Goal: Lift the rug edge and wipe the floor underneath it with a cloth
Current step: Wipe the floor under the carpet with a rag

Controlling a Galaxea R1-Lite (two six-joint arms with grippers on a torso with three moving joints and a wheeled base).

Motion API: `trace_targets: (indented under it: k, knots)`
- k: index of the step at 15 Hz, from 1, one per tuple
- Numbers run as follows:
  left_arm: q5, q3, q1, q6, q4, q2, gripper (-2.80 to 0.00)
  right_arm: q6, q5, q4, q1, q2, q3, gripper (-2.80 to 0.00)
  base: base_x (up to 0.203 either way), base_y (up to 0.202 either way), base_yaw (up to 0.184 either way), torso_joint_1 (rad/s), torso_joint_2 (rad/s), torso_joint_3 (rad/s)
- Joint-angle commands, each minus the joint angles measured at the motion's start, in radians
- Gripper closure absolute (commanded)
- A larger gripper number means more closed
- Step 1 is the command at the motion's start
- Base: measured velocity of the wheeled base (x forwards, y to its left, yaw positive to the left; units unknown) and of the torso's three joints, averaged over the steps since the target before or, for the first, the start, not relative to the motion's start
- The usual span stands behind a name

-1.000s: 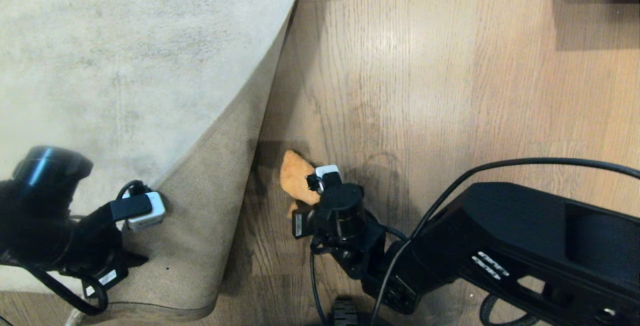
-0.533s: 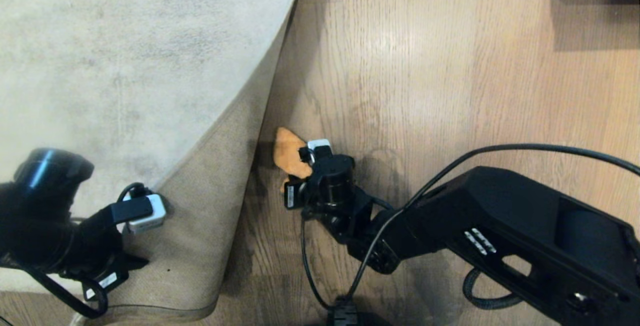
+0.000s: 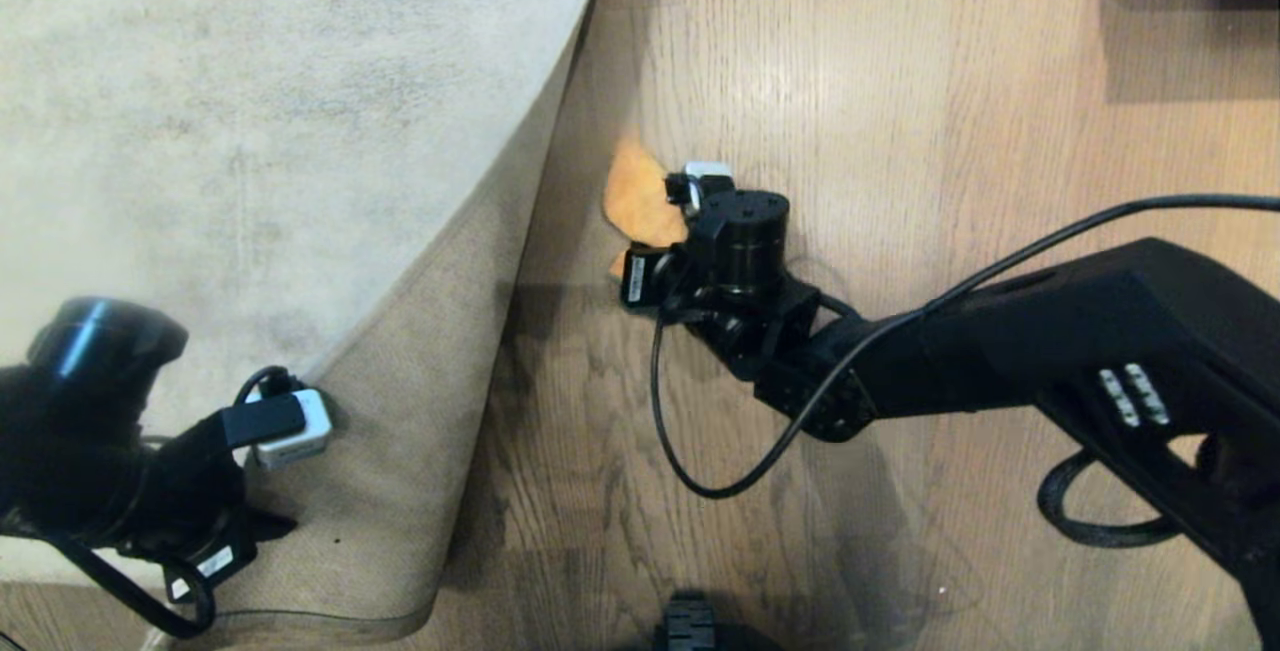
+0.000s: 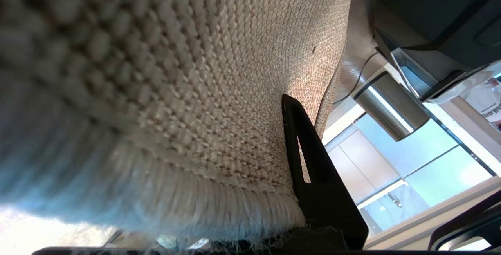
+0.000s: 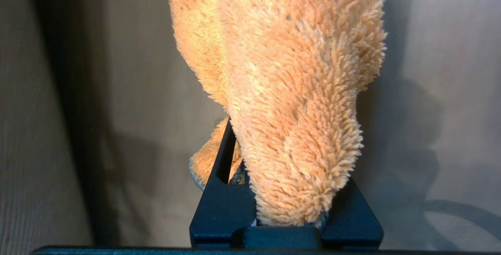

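Orange cloth [image 3: 640, 201] rests on wood floor [image 3: 900, 131] beside rug edge [image 3: 520, 221].

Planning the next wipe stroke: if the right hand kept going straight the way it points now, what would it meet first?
Most likely the raised rug edge. The right hand, shut on the cloth, points toward it across a bare strip of floor; depth is unclear, so it may pass underneath.

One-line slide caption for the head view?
Left gripper holds the rug edge folded back while right gripper presses the cloth to the floor.

warm light gleams on wood planks [image 3: 800, 81]; glass panels [image 4: 430, 169] beyond.
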State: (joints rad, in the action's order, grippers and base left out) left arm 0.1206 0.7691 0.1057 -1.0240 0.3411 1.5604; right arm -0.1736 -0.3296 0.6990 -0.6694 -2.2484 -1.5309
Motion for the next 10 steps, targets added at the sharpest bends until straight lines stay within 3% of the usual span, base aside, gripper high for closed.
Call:
trace_targets:
  k: [1,5,10]
  knots:
    - [0.002,0.001,-0.001,-0.005,0.002,0.001,0.0,-0.001,0.0,-0.026,0.018,0.111,0.0,0.0,0.0,0.0,0.0,0.0,0.0,0.0]
    - [0.002,0.001,-0.001,-0.005,0.001,0.0,0.0,0.002,-0.008,-0.078,0.036,0.253,0.046,0.0,0.0,0.0,0.0,0.0,0.0,0.0]
    - [0.002,0.001,-0.003,-0.005,0.001,-0.003,0.0,0.007,-0.012,-0.058,0.054,0.402,0.275,0.0,0.0,0.0,0.0,0.0,0.0,0.0]
